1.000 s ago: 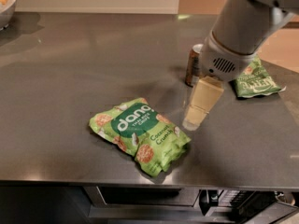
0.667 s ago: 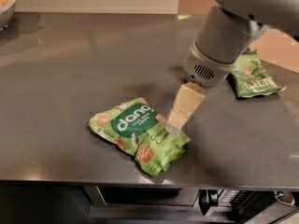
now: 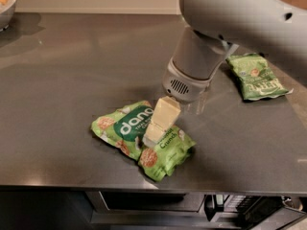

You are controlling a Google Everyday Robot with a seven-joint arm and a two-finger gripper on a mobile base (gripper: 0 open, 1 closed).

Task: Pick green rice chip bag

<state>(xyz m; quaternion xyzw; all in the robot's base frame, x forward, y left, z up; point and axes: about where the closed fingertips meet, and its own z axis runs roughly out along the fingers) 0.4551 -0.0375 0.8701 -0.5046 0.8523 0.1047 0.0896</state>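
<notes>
Where the jaws hang, the green rice chip bag lies beneath.

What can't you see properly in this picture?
- Camera view: the claw sits over the middle of the green rice chip bag, covering part of its print.
- The bowl is cut off by the top-left corner.
- The smaller green bag: its words are too small to read.
- The counter behind the arm is hidden.

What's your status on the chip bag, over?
Pincer over middle of green rice chip bag. Bag lying on counter, not lifted. Smaller green bag well apart, not in the way.
</notes>
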